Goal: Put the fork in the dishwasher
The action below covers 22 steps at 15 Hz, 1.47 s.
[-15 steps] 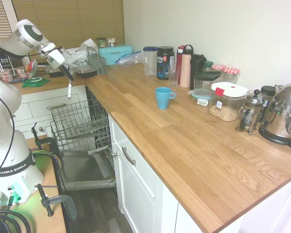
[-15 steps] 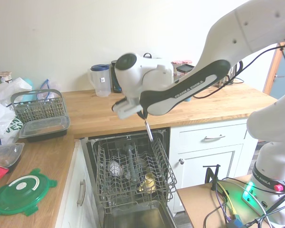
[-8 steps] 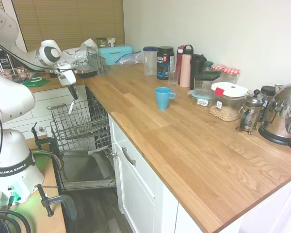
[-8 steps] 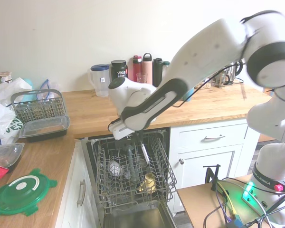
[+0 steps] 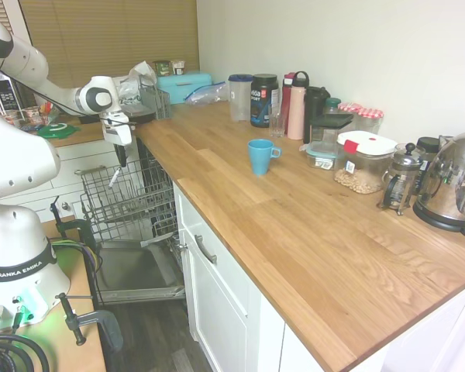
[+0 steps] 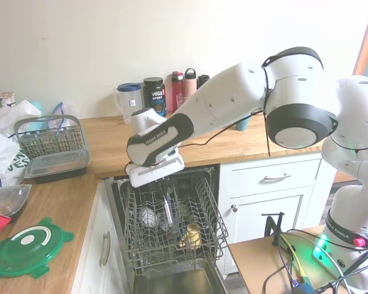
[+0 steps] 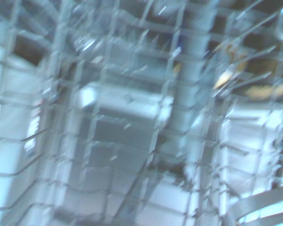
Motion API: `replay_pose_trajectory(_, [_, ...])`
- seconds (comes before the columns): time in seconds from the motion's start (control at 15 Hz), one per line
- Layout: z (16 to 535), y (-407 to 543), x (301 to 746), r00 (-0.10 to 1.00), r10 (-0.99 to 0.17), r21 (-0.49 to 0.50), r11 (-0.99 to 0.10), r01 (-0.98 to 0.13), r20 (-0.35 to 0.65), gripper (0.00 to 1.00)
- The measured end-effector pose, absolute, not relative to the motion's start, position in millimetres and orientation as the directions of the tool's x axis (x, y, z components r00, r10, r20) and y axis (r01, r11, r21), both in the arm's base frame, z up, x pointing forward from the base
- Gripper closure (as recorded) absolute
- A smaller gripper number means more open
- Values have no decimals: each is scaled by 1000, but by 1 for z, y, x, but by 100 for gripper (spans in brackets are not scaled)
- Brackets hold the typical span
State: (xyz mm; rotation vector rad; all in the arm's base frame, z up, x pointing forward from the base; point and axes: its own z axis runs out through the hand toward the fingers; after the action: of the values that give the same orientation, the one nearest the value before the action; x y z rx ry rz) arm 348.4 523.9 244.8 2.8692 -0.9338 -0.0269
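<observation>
Now the thin, pale silvery metal fork [image 6: 167, 209] hangs tines-down from the black two-finger gripper [image 6: 164, 191], which is pinched on its handle just above the grey wire basket rack [image 6: 172, 233] of the open built-in dishwasher [image 5: 136, 267]; its lower end already reaches in among the rack's wires. Judging from this, the main risk is a snag: the tines could catch on a wire or strike the pale round item [image 6: 148, 216] and the brass-coloured piece [image 6: 191, 233] already lying in the rack, twisting the fork in the grip. Let go from here, it might also slip through the mesh onto the grey steel inner door panel [image 5: 132, 271] below the rack, or topple sideways. The wrist view is too blurred to help, showing smeared wire and blurred shapes behind it. As for writing, the white arm's link [image 6: 156, 138] above the rack reads "FRANKA EMIKA", and the black tub [image 6: 153, 95] on the wooden counter behind the rack reads "VEGA SPORT".
</observation>
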Motion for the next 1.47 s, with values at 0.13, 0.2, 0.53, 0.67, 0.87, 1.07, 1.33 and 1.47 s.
replay_pose_trajectory(0.13, [247, 511, 365, 790, -610, 130, -789, -600, -55, 100])
replay_pose_trajectory(0.2, [246, 505, 373, 781, -620, 133, -783, -608, -75, 100])
replay_pose_trajectory(0.53, [218, 486, 403, 719, -667, 169, -745, -645, -194, 100])
replay_pose_trajectory(0.67, [210, 485, 404, 706, -673, 181, -740, -648, -222, 100])
replay_pose_trajectory(0.87, [210, 492, 399, 695, -662, 211, -749, -628, -281, 0])
replay_pose_trajectory(1.07, [207, 492, 401, 694, -663, 224, -749, -624, -283, 0])
replay_pose_trajectory(1.33, [207, 493, 404, 701, -655, 219, -755, -617, -282, 0])
replay_pose_trajectory(1.47, [208, 494, 403, 704, -652, 213, -758, -616, -282, 0])
